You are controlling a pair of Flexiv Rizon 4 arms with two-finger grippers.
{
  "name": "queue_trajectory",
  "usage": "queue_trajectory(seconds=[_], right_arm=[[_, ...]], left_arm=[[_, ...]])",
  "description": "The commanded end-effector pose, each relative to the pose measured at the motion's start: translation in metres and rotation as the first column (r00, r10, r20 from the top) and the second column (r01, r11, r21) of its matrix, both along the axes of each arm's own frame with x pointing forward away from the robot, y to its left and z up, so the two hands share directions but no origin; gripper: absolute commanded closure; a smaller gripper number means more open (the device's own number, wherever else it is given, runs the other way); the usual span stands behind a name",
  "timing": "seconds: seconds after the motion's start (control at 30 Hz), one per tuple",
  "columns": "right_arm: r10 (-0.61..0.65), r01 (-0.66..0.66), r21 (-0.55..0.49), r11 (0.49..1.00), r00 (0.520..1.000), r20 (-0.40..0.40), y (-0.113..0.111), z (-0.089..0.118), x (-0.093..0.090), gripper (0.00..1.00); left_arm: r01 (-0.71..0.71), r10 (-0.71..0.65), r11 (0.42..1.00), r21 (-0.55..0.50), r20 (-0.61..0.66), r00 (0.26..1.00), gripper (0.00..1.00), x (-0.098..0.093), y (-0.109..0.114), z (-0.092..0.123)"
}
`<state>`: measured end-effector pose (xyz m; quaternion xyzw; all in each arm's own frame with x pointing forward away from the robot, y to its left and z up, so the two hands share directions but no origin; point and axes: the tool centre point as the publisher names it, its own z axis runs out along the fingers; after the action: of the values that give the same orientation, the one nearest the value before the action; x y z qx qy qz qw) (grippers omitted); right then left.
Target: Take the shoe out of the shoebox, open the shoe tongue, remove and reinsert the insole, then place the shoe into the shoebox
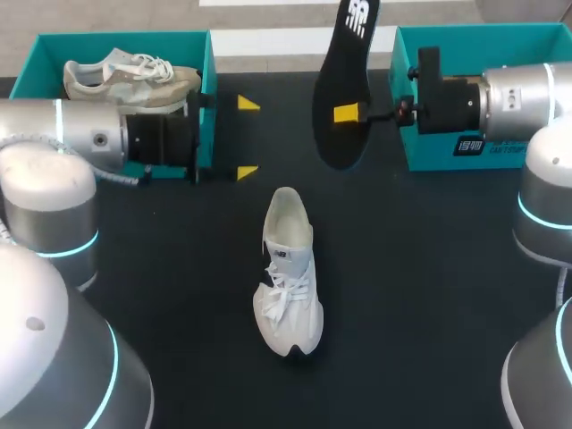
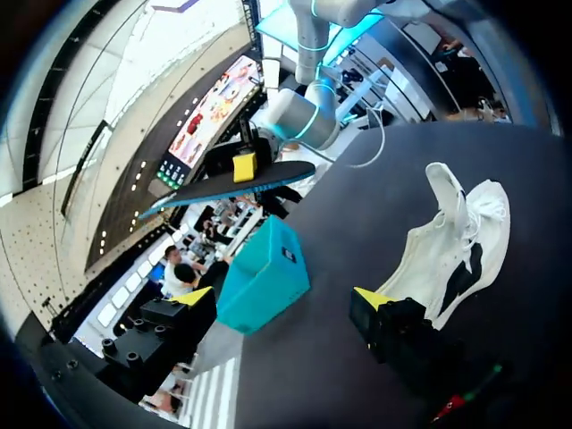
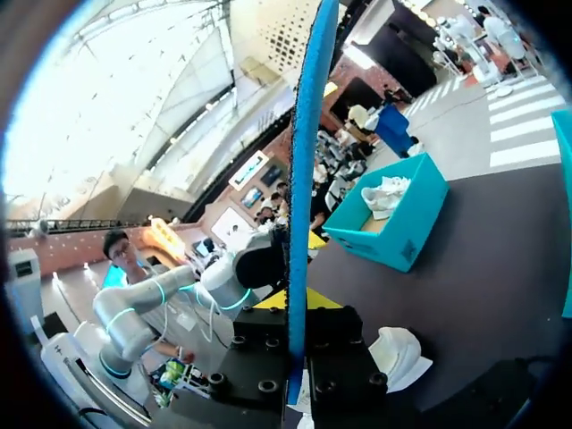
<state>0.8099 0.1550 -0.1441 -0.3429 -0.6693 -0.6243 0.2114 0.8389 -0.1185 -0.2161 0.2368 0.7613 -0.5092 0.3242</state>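
Two steps down: white shoe (image 1: 288,268) lies on the surface (image 1: 429,295), insole (image 1: 338,143) out at its twelve o'clock, pinched by right hand (image 1: 349,113) (left hand (image 1: 246,137) gapes empty, ten o'clock). Reinsertion, boxing remain.

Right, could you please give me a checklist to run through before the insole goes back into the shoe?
1. Insole clamped in the right gripper: ok, held above the table.
2. Left gripper open and empty: ok.
3. Shoe sole-down on the table, apart from both grippers: ok.
4. Shoe steadied by a gripper: not ok, nothing touches it.
5. Tongue pulled open wide enough: cannot tell.
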Motion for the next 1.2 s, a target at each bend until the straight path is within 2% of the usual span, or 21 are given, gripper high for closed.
queue_trajectory(seconds=[0.03, 0.63, 0.7, 0.77, 0.83, 0.9, 0.93, 0.97, 1.07, 1.2], right_arm=[[-0.048, 0.046, 0.103, 0.994, 0.999, 0.012, -0.004, -0.010, -0.004, 1.00], [-0.048, 0.046, 0.103, 0.994, 0.999, 0.012, -0.004, -0.010, -0.004, 1.00], [-0.048, 0.046, 0.103, 0.994, 0.999, 0.012, -0.004, -0.010, -0.004, 1.00], [-0.022, 0.016, 0.113, 0.993, 0.999, 0.050, 0.000, -0.023, 0.003, 1.00], [-0.013, 0.006, 0.080, 0.997, 0.996, 0.092, 0.001, -0.033, 0.006, 1.00], [0.030, -0.040, 0.051, 0.998, 0.984, 0.174, 0.003, -0.043, 0.010, 1.00], [0.042, -0.048, 0.035, 0.998, 0.985, 0.170, 0.003, -0.049, 0.011, 1.00], [0.068, -0.074, 0.022, 0.997, 0.976, 0.207, 0.004, -0.053, 0.011, 1.00], [0.110, -0.106, -0.032, 0.994, 0.968, 0.224, 0.005, -0.065, 0.012, 1.00], [0.114, -0.113, -0.018, 0.993, 0.969, 0.221, 0.008, -0.085, 0.010, 1.00]], left_arm=[[-0.086, 0.098, 0.993, 0.081, -0.153, 0.983, 0.00, -0.011, 0.004, -0.006], [-0.086, 0.098, 0.993, 0.081, -0.153, 0.983, 0.00, -0.011, 0.004, -0.006], [-0.073, 0.088, 0.994, 0.084, -0.202, 0.975, 0.00, -0.010, 0.008, -0.015], [-0.069, 0.091, 0.992, 0.103, -0.227, 0.970, 0.00, -0.010, 0.011, -0.023], [-0.071, 0.098, 0.991, 0.114, -0.252, 0.963, 0.00, -0.010, 0.015, -0.030], [-0.070, 0.105, 0.988, 0.140, -0.262, 0.959, 0.00, -0.009, 0.020, -0.037], [-0.070, 0.108, 0.987, 0.143, -0.274, 0.956, 0.00, -0.009, 0.023, -0.039], [-0.064, 0.105, 0.987, 0.150, -0.287, 0.952, 0.00, -0.010, 0.025, -0.043], [-0.061, 0.119, 0.981, 0.185, -0.319, 0.940, 0.00, -0.012, 0.031, -0.053], [-0.059, 0.131, 0.976, 0.209, -0.349, 0.928, 0.00, -0.022, 0.035, -0.068]])
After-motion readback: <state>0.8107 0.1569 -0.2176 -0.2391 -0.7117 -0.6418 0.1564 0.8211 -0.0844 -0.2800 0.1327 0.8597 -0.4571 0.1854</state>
